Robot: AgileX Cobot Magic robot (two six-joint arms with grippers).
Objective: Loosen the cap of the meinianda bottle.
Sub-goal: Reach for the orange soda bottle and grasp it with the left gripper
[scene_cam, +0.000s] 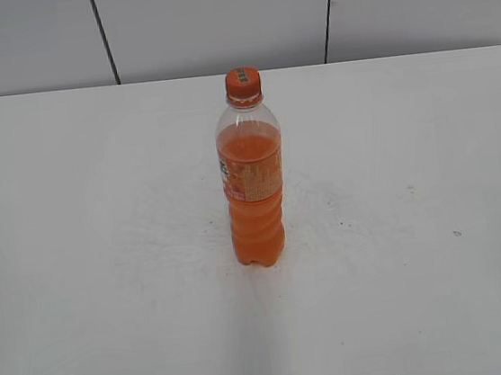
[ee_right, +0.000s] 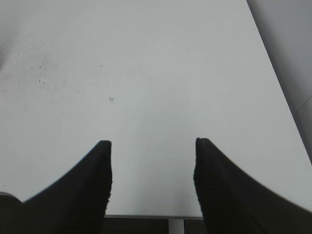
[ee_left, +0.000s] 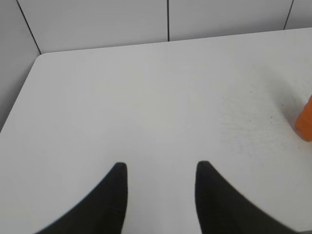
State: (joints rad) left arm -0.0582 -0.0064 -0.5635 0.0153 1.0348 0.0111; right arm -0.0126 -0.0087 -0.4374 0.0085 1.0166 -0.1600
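Observation:
The meinianda bottle (scene_cam: pixel 253 183) stands upright at the middle of the white table (scene_cam: pixel 78 261). It holds orange drink and has an orange label band. Its orange cap (scene_cam: pixel 242 82) sits on the neck. No arm or gripper shows in the exterior view. In the left wrist view my left gripper (ee_left: pixel 161 168) is open and empty over bare table, and a sliver of the bottle (ee_left: pixel 304 122) shows at the right edge. In the right wrist view my right gripper (ee_right: pixel 152 144) is open and empty over the table; the bottle is out of that view.
The table's far edge meets a grey panelled wall (scene_cam: pixel 213 20). The right wrist view shows the table's edge (ee_right: pixel 146 216) below the fingers. Small dark specks (scene_cam: pixel 456 233) mark the tabletop around the bottle.

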